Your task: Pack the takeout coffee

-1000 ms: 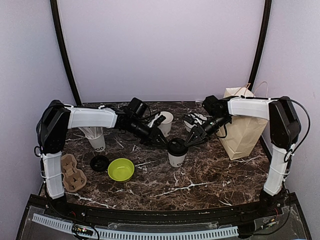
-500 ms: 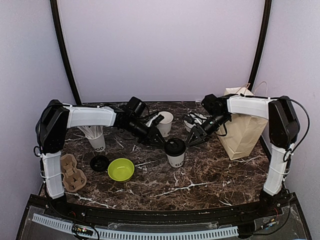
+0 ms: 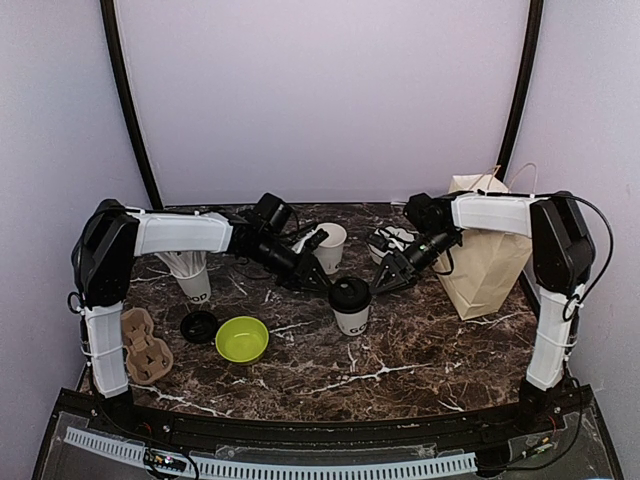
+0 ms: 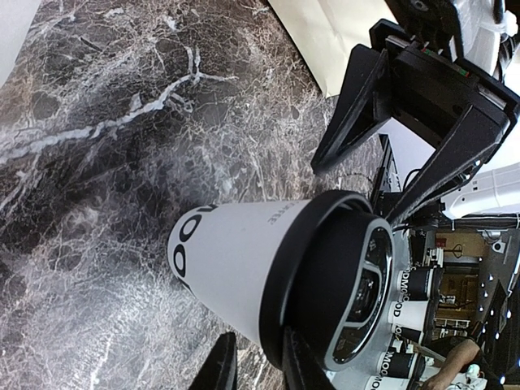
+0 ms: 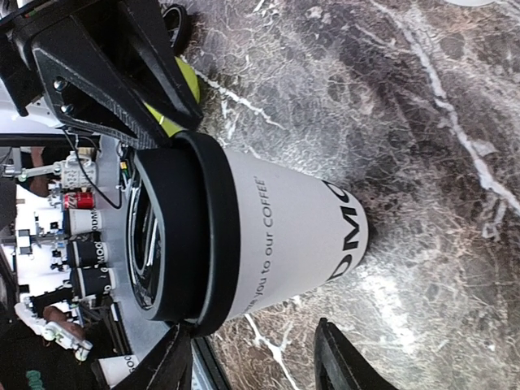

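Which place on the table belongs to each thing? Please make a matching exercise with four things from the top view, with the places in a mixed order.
Things:
1. lidded coffee cup
2. lime-green bowl
3. paper bag
4. cardboard cup carrier

Places:
A. standing at the right side of the table
B. at the left, beside the left arm's base
C. in the middle, between the left tool and the right tool
D. just right of a loose black lid

Pairs: 1-C, 2-D, 3-A, 4-B

Looks like a robotics lab test cell: dark marble-patterned table (image 3: 420,350), plain pale walls (image 3: 320,100) close around, black poles (image 3: 127,110) at the back corners, white cable rail (image 3: 300,467) along the near edge.
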Controlling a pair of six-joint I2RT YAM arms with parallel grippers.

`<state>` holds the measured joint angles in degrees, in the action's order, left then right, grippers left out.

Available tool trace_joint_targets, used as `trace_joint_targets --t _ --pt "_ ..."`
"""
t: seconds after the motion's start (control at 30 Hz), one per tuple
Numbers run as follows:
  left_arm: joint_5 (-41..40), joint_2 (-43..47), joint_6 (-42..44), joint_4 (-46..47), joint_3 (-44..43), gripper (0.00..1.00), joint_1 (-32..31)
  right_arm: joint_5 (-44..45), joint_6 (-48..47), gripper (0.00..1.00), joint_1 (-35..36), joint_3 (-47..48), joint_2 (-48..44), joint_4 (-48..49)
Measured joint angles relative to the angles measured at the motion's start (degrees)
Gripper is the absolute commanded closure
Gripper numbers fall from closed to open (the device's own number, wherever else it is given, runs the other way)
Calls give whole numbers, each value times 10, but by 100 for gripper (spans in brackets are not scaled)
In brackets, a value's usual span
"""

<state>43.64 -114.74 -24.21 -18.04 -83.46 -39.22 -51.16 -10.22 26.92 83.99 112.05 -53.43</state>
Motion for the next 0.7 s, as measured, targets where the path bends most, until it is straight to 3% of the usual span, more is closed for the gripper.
trace_joint_targets --t 0.23,0.47,0.7 --pt "0 -3 0 -2 -5 77 -2 -11 10 53 -1 0 8 -2" --pt "-2 -3 2 1 -5 78 -9 15 53 67 -7 0 12 -2" --pt "-16 4 14 16 10 79 -10 31 72 75 -3 10 13 -9"
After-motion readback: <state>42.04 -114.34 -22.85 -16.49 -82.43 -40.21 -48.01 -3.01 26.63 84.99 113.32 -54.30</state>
